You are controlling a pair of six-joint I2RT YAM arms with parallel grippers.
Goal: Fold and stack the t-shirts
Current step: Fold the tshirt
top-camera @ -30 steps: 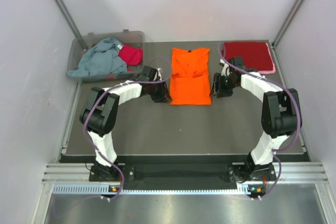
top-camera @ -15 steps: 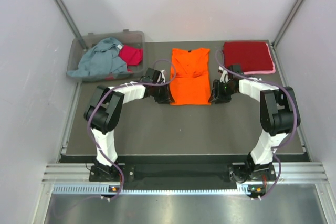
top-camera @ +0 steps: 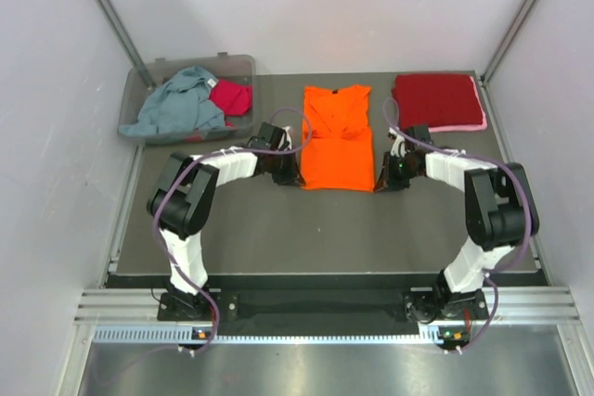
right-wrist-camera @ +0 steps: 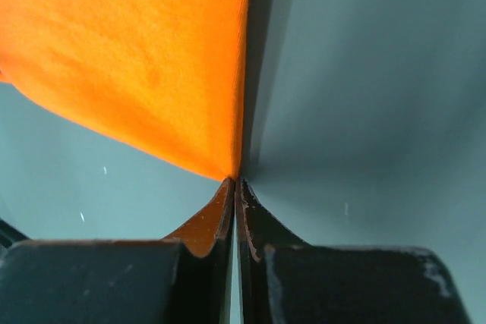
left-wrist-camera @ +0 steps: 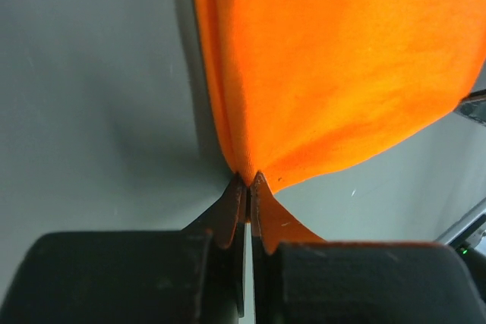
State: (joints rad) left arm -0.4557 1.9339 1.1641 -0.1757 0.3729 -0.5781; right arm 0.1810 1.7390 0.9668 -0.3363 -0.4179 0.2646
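Note:
The bright orange t-shirt (top-camera: pixel 336 136) lies flat in the middle of the table, sleeves folded in, collar toward the back. My left gripper (top-camera: pixel 297 172) is at its near left corner. In the left wrist view, that gripper (left-wrist-camera: pixel 248 180) is shut on the corner of the orange cloth (left-wrist-camera: pixel 334 66). My right gripper (top-camera: pixel 379 176) is at the near right corner. In the right wrist view, it (right-wrist-camera: pixel 235 181) is shut on the tip of the orange cloth (right-wrist-camera: pixel 137 58). A folded dark red t-shirt (top-camera: pixel 436 99) lies at the back right on a pink one (top-camera: pixel 479 123).
A clear plastic bin (top-camera: pixel 243 65) stands at the back left, holding a crumpled grey-blue t-shirt (top-camera: pixel 181 104) and a magenta one (top-camera: pixel 230 96). Grey walls close in on both sides and the back. The dark table (top-camera: pixel 325 229) stretches toward the arm bases.
Both grippers have moved down to the orange shirt's near corners and shut on them. The shirt's hem has shifted slightly.

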